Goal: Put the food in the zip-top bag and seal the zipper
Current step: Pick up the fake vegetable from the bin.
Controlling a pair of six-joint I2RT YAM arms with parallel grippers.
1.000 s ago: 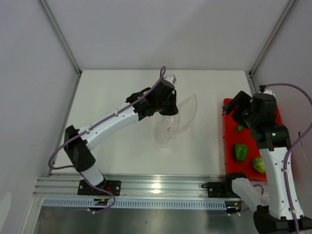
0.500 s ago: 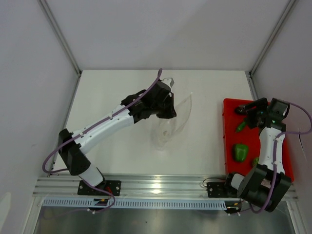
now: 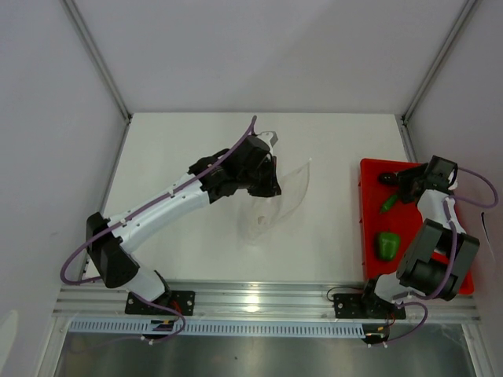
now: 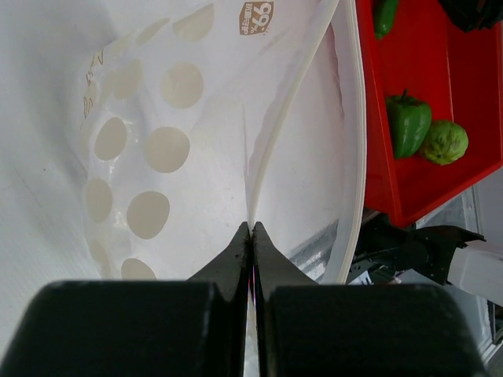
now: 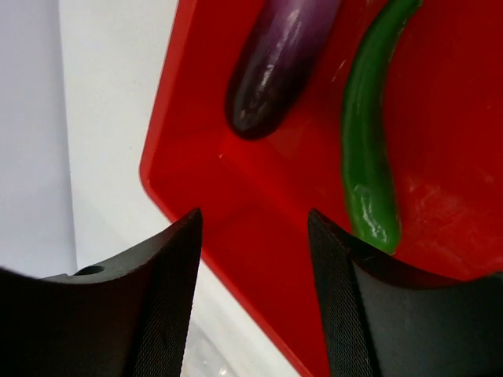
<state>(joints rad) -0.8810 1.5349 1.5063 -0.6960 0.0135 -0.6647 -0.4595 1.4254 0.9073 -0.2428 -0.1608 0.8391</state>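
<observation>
Reaching down since a second ago, the right arm (image 3: 437, 253) is holding the right gripper (image 5: 253, 228) open and empty over the tray's (image 3: 372, 263) far corner, near the eggplant (image 5: 279, 59) and chili (image 5: 369, 141). Mid-table (image 3: 181, 157), between white walls (image 3: 236, 47), the left gripper (image 4: 251, 229) is pinching the one bag's (image 4: 157, 149) mouth edge. Four foods are lying in the red tray (eggplant, chili, pepper (image 4: 407, 126), pale-green ball (image 4: 444, 141)).
</observation>
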